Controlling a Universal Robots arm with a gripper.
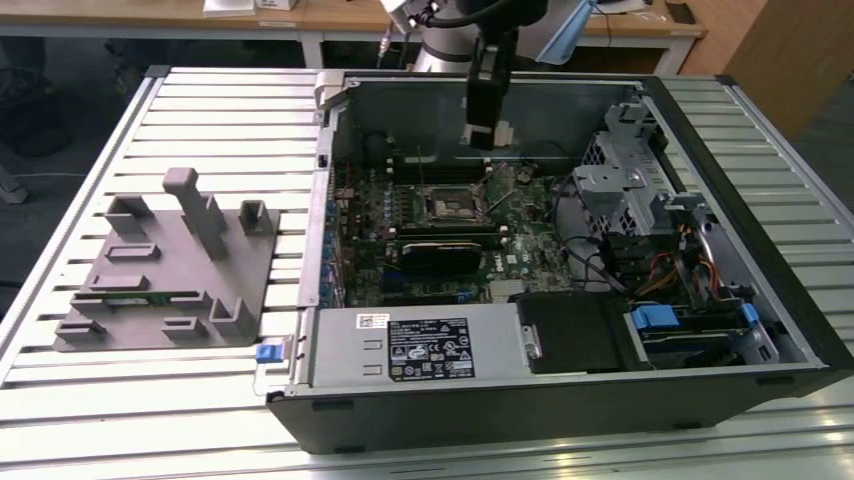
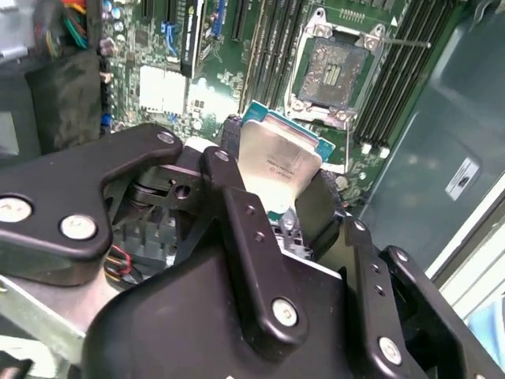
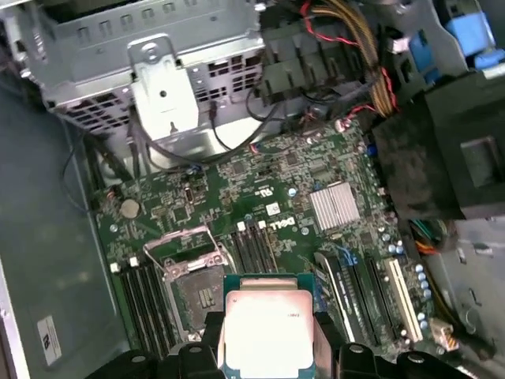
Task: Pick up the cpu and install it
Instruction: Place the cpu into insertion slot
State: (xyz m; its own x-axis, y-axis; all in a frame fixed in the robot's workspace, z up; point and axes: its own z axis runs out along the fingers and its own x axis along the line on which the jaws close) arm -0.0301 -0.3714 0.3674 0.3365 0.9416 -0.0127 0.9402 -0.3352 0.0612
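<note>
The tool (image 1: 483, 138) is clamped on the cpu (image 3: 267, 332) by its edges, above the motherboard (image 1: 531, 242), at about 1 o'clock from the open socket (image 1: 451, 207) in the exterior view. A skewed descent would likely bend socket pins.

A slatted table (image 1: 187, 110) stands before wooden desks (image 1: 347, 15) (pale-topped).
</note>
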